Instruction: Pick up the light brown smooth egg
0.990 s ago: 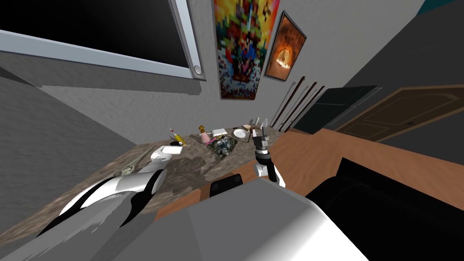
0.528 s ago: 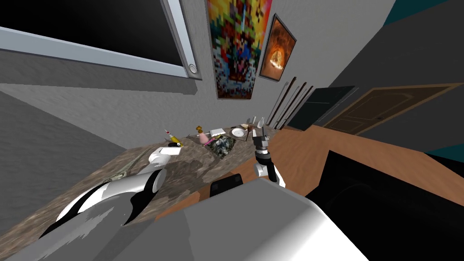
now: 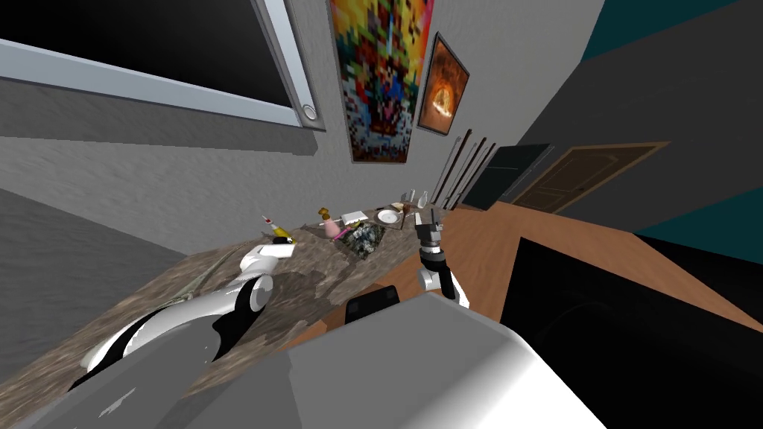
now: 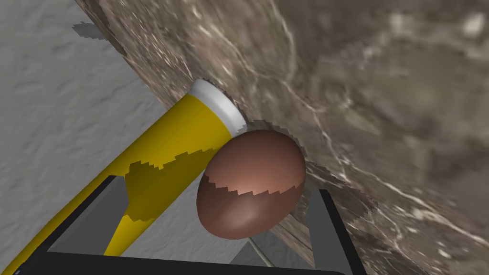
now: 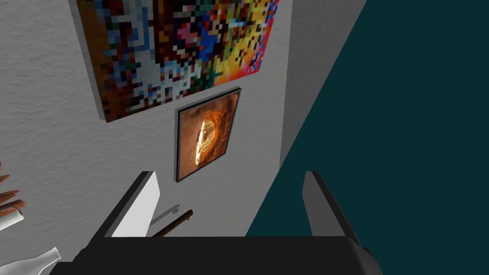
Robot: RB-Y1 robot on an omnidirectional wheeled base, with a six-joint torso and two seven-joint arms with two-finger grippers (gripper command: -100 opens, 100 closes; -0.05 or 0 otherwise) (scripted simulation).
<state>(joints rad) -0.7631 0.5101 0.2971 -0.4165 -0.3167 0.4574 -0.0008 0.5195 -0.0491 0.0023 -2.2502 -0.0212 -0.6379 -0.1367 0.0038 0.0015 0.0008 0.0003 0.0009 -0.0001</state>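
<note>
– One egg point(image 4: 250, 184) logged: brown, smooth, a soft sheen on the shell. Position?
– On the mottled brown bench point(image 4: 382, 95), close to the edge that runs along the grey wall point(image 4: 57, 119). From the left wrist it lies between the two fingers of the left gripper point(image 4: 219, 185).
– Gripper state?
– Spread wide. One finger point(image 4: 95, 215) stands clear of the egg, with a yellow bottle behind it. The other is just beside the egg's opposite flank. Neither presses the shell, and nothing is held.
– That bottle?
– Yellow bottle point(image 4: 167, 153), its white end meeting the bench right by the egg. Touching or just apart, cannot tell.
– Further out?
– Head view: the left arm point(image 3: 257, 261) reaches across the bench toward the wall. Farther along the bench top there is a small pink item point(image 3: 331, 228), then a dark speckled item point(image 3: 365, 238), then a white plate point(image 3: 387, 216). All three are well apart from the egg.
– Right side?
– Right gripper point(image 3: 427, 221) is held up above the bench's front edge, near the plate and far from the egg. Its fingers are parted to full width with nothing between them.
– Contact anywhere?
– Only egg on bench; both grippers are empty
</note>
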